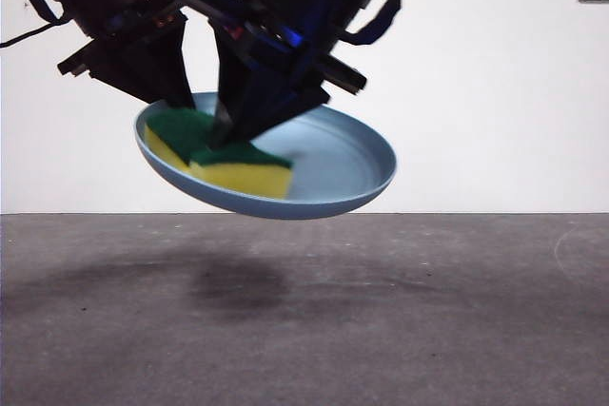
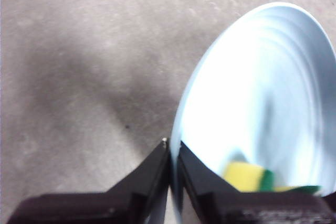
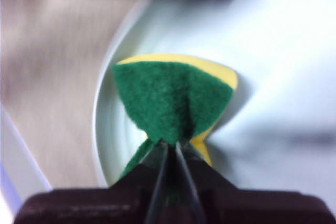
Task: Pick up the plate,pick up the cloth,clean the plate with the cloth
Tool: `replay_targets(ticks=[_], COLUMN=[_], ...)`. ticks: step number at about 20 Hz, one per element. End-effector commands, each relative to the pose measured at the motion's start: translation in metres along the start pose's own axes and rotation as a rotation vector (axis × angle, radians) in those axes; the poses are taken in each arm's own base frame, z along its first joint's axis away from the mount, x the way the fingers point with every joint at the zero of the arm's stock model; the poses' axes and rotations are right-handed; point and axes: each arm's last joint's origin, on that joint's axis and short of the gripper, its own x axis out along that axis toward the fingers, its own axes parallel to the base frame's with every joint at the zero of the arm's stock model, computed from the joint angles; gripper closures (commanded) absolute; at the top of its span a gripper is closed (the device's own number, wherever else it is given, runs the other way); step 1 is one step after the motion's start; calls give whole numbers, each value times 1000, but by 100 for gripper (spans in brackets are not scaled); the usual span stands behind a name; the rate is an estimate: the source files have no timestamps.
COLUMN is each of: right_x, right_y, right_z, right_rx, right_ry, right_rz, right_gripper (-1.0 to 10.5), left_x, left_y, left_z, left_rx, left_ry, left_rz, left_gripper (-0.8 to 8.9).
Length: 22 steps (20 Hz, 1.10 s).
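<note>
Left gripper [image 2: 173, 153] clamps the rim of the plate [image 1: 352, 164], held tilted in mid-air, centre-left of the front frame above the table [image 1: 428, 330]. Right gripper [image 3: 172, 153] pinches the cloth [image 1: 219, 159] (really a sponge), pressing it inside the plate's left half.

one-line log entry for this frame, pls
phase: wiping | left gripper: shut on plate rim, plate held tilted above table | right gripper: shut on sponge, sponge pressed inside plate
</note>
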Motion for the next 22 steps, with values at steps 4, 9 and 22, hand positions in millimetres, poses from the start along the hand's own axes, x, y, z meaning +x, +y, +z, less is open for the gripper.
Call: replay_targets(ticks=[4, 9, 22], right_x=[3, 1, 4], right_y=[-17, -42, -16], right_z=[-21, -7, 19], right_rx=[-24, 34, 48], right_ry=[204, 52, -201], right_rz=[-314, -461, 8], right_gripper=[958, 958, 958], left_x=[-7, -8, -6], left_y=[21, 19, 9], left_z=[-5, -12, -6], left_rx=[-56, -56, -27], left_ry=[36, 105, 48], left_rz=[20, -73, -197], left_gripper=[822, 822, 822])
